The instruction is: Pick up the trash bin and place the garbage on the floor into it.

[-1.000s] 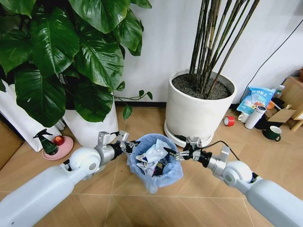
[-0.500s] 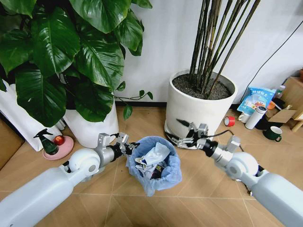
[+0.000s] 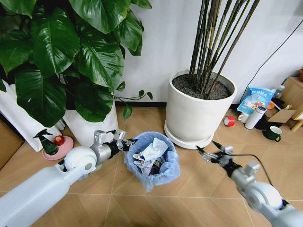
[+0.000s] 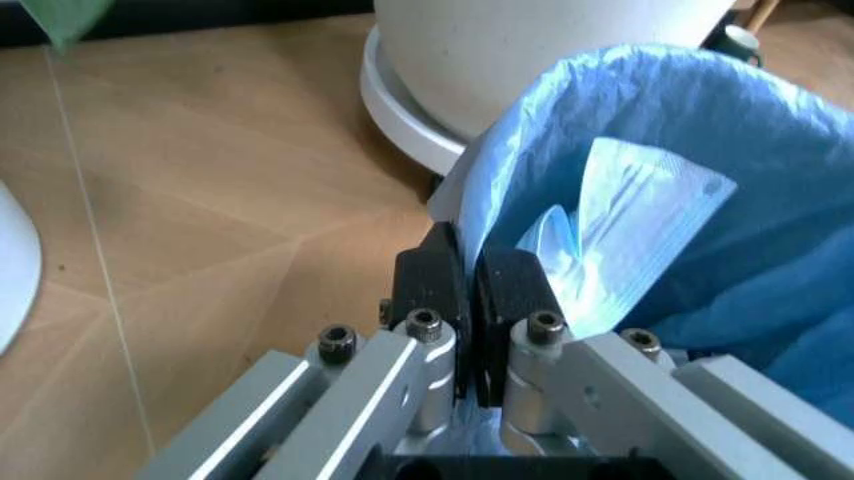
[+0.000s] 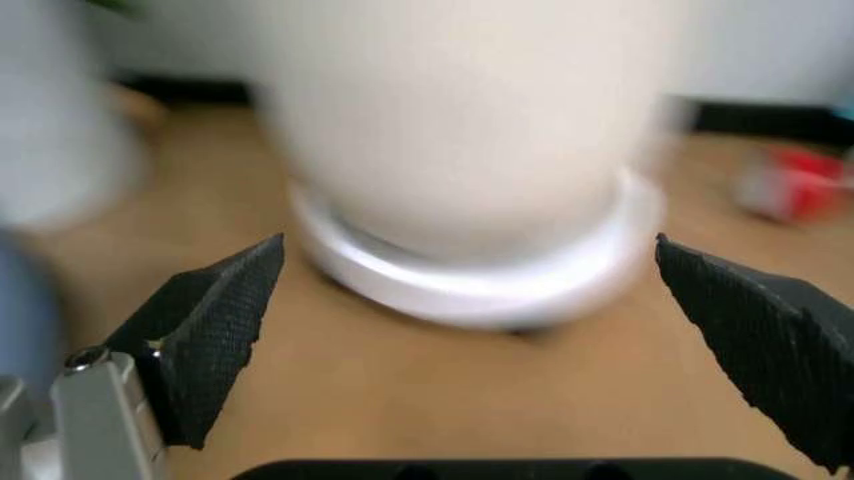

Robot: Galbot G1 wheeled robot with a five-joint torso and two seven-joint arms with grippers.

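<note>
The trash bin (image 3: 152, 161) stands on the floor (image 3: 199, 184) between the 2 arms, just in front of the large white plant pot (image 3: 199, 111) holding bare stems. Its light-blue plastic bag (image 4: 694, 200) is folded over the rim, and the garbage (image 3: 150, 156), crumpled white paper with darker wrappers beneath, fills the inside. The left gripper (image 3: 124, 143) is at the bin's left rim, its black fingers (image 4: 434, 285) pinched together on a fold of the bag. The right gripper (image 3: 208, 152) hangs in the air to the right of the bin, apart from it, in front of the pot's saucer (image 5: 467, 285); its 2 black fingertips (image 5: 214, 325) are spread wide with nothing between them. A green spray bottle (image 3: 47, 142) sits on a pink dish (image 3: 64, 147) at the far left.
</note>
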